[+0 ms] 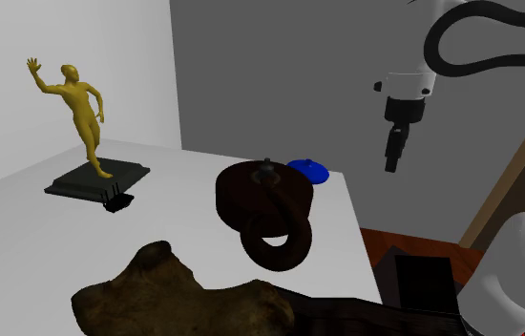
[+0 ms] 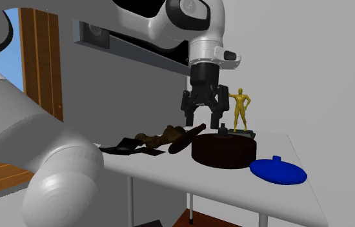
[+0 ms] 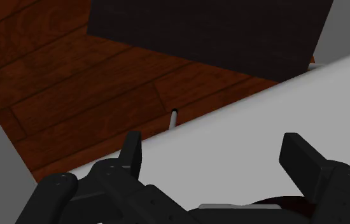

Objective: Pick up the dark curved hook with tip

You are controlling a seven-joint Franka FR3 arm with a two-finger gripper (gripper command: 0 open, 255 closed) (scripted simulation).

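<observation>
The hook (image 1: 264, 202) is a dark brown piece with a tip and a curved ring-like end toward the table's front, leaning by a separate thick round body with a small knob on top. It lies on the white table (image 1: 184, 215). In the second exterior view the hook (image 2: 224, 150) sits just in front of and below my gripper (image 2: 203, 121). My black gripper (image 1: 394, 157) hangs in the air to the shoulder view's right of the hook, over the table's edge. Its fingers stand apart with nothing between them; in the wrist view the gripper (image 3: 215, 153) looks down on the white tabletop (image 3: 263, 121).
A yellow figurine (image 1: 81, 107) on a dark base stands at the back left. A blue lid-shaped disc (image 1: 310, 172) lies behind the hook. A lumpy brown object (image 1: 170, 296) fills the front. A small black clip (image 1: 117, 201) lies by the figurine's base. Wood floor (image 3: 72, 95) lies past the table edge.
</observation>
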